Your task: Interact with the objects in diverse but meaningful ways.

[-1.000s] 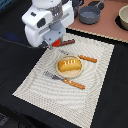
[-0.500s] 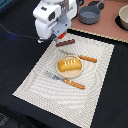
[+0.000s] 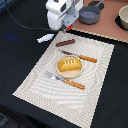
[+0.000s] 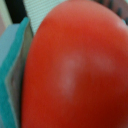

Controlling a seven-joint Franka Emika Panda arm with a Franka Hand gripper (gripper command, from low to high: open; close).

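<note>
since a second ago my arm has swung level and away from the mat, from over the near corner by the brown sausage (image 3: 65,43) toward the back of the bench (image 3: 15,60), close to the blue-grey frying pan (image 3: 90,16). nothing else budged: the golden-yellow bread loaf (image 3: 69,64) sits on the round beige plate (image 3: 58,70), knife (image 3: 80,56) behind it, fork (image 3: 65,80) in front, small white-blue piece (image 3: 45,38) off the mat's corner.

so, the claw (image 3: 71,22): in the exterior view it's mostly hidden under the wrist housing, but my wrist view is filled edge to edge with the red tomato (image 4: 75,65), with a teal pad (image 4: 12,80) pressed along one flank. i'd say i'm clamped on the tomato and carrying it in the air, above the mat's far edge.

handling guess: it looks like a smooth, glossy toy, light and rigid, so no squishing worries, but round and slick means it could squirt out if the pads sit off-centre. best hold is across the widest part, pads on opposite sides. the other pad i can't see, so can't tell how centred i am.

pan seems like a sensible drop spot, but that's just my hunch.
</note>
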